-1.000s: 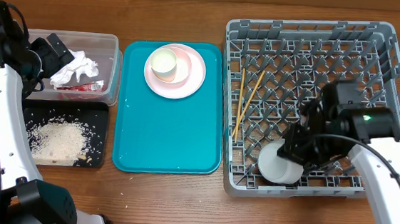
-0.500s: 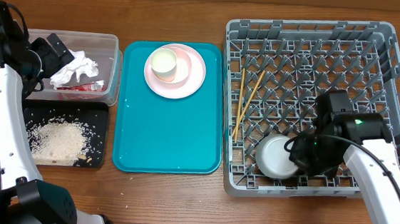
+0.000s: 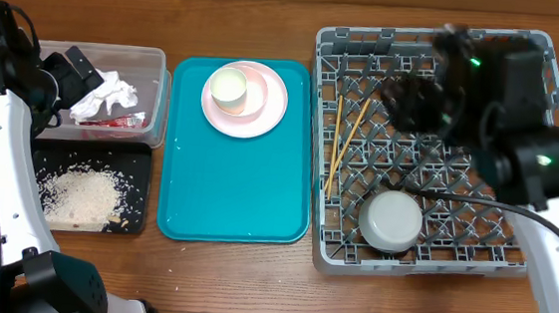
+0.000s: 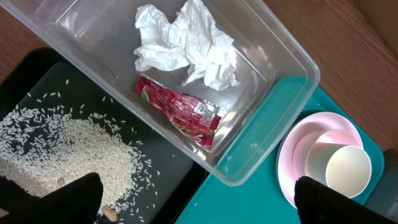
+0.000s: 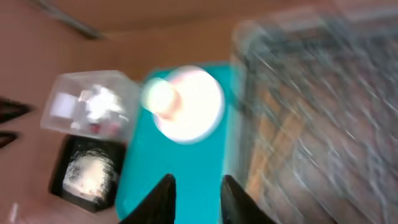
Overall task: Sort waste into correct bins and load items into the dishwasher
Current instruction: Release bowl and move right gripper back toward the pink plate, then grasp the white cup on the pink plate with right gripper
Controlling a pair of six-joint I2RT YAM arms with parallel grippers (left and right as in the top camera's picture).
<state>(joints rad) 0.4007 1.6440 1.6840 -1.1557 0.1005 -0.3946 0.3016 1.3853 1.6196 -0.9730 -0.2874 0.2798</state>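
Dish rack (image 3: 369,36) is placed just right of the teal tray (image 3: 232,188). Left of the tray, a clear tub (image 3: 159,97) is set at the far side and a black tray (image 3: 139,160) at the near side. On the teal tray's far end a pink plate (image 3: 268,116) is laid, with a pink bowl (image 3: 262,93) and a cream cup (image 3: 232,88) on it. A grey-green bowl (image 3: 390,221) is seen in the rack's near part, on the side towards the teal tray. Chopsticks (image 3: 337,131) are laid in the rack along that side. A napkin (image 3: 110,93) and red wrapper (image 3: 122,119) are held in the tub; rice (image 3: 82,193) is spread in the black tray. The left gripper (image 4: 199,202) is held over the tub, fingers wide apart. The right gripper (image 5: 200,200), blurred above the rack, is shown with fingers parted and nothing between them.
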